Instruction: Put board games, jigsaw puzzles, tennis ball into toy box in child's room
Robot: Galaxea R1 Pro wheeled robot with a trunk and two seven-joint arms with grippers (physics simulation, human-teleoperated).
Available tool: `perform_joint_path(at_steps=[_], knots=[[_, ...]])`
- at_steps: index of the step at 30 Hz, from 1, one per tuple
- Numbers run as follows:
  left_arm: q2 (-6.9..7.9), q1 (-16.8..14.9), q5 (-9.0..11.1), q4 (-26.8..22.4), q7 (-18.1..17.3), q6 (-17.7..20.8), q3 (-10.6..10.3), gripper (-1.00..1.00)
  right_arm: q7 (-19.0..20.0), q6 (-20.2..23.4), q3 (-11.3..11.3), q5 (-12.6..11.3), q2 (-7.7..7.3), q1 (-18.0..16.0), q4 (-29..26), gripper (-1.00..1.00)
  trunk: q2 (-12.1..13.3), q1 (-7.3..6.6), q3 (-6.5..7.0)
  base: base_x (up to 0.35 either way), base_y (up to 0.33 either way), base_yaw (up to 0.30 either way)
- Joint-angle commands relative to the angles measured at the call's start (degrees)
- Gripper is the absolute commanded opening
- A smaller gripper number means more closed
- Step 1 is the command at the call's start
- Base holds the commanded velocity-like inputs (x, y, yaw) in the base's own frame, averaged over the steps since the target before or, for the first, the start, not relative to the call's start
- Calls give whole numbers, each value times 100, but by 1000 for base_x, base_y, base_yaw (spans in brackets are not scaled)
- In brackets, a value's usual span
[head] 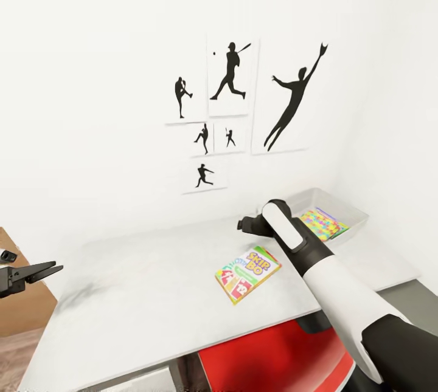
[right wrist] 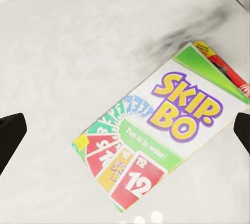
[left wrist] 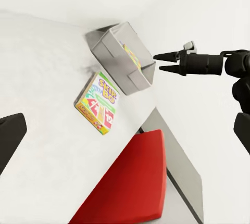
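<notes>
The right pincer (head: 248, 223) hangs above the pale table (head: 134, 301), its black fingers pointing down toward the tabletop. In the right wrist view its two fingertips (right wrist: 11, 135) sit far out at either edge, so it is spread wide with nothing between them. Straight below it, flat on the tabletop, lies the Skip-Bo game box (right wrist: 159, 135), face up and turned at a slant; from the head view the box (head: 247, 273) rests just short of the pincer on the robot's side, not touching it. Just beyond that pincer to its right stands the grey toy box (head: 353, 213) at the far right end of the table, close to the wall. Inside it lies a flat puzzle (head: 322, 223) of bright multicoloured pieces. The left wrist view looks across at the same bin (left wrist: 122, 60), with the game box (left wrist: 98, 102) near it on the table and a small gap between them.

The left pincer (head: 52, 269) hovers off the table's left edge, well away from the game box and the bin, its two slim fingers spread wide and empty. Under the table's near edge there is something red (head: 274, 358). On the wall behind hang black sports pictures (head: 231, 100).
</notes>
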Motion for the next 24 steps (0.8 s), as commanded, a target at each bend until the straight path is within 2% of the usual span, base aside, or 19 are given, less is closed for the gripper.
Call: perform_joint_path(at_steps=[1, 6, 10, 16, 24], knots=[[0, -6, 0, 1, -22, 61, -3, 100, -60, -5, 10, -16, -2, -7, -1, 100, -14, 4, -23, 0, 0, 98], [-3, -6, 0, 1, -22, 62, -4, 100, -65, -67, 5, 387, 30, -3, 9, 100, -14, 4, -67, 0, 0, 97], [-2, -6, 0, 1, -22, 62, -2, 100, -62, -200, 3, 619, 49, -3, 11, 100, -14, 4, -103, 0, 0, 83], [-3, -6, 0, 1, -22, 62, -3, 100, -63, -280, 2, 733, 37, -7, 13, 100, -14, 4, -158, 0, 0, 72], [1, -6, 0, 1, -22, 62, 0, 100, -66, -318, -2, 753, -14, -7, 14, 100, -14, 4, -231, 0, 0, 67]])
